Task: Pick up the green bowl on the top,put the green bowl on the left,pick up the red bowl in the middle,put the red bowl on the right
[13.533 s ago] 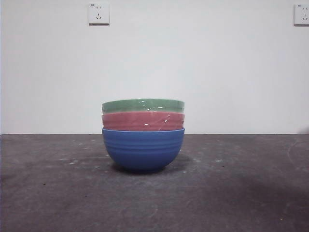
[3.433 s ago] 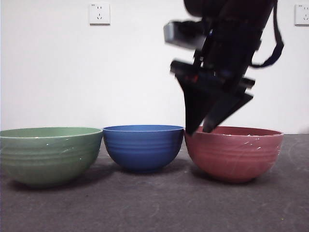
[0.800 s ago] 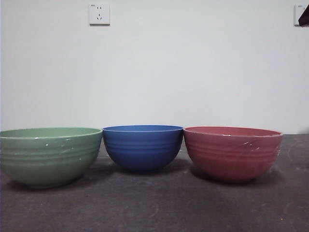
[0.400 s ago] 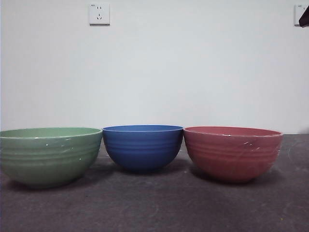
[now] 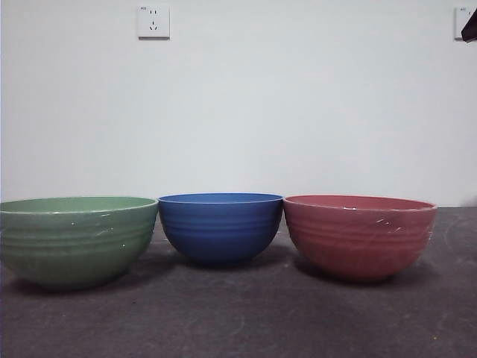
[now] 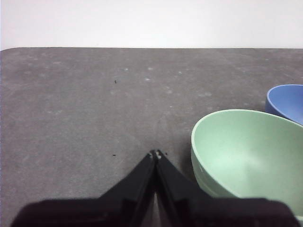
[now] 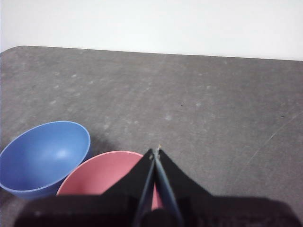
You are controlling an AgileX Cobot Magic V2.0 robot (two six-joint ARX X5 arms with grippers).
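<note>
In the front view three round, glossy, ribbed bowls stand upright in one row on the dark grey table [image 5: 246,321], one of each colour. The muted sage-green ribbed bowl [image 5: 76,240] is at the left, the deep blue ribbed bowl [image 5: 220,227] in the middle, and the dusty pinkish-red ribbed bowl [image 5: 360,236] at the right. The green and blue rims look just about touching, as do the blue and red. Two white wall sockets show on the wall behind, one upper left [image 5: 153,22] and one cut by the right edge [image 5: 463,21]. A single black tip of an arm [image 5: 470,30] shows at the top right corner.

In the left wrist view, the left tool [image 6: 155,153] has its two black jaws pressed together on nothing, above bare table just beside the green bowl [image 6: 246,158]; one blue bowl [image 6: 286,101] lies beyond it.

In the right wrist view, the right tool [image 7: 155,152] is likewise closed and empty, over the red bowl [image 7: 106,174], with the blue bowl [image 7: 43,156] beside it.
</note>
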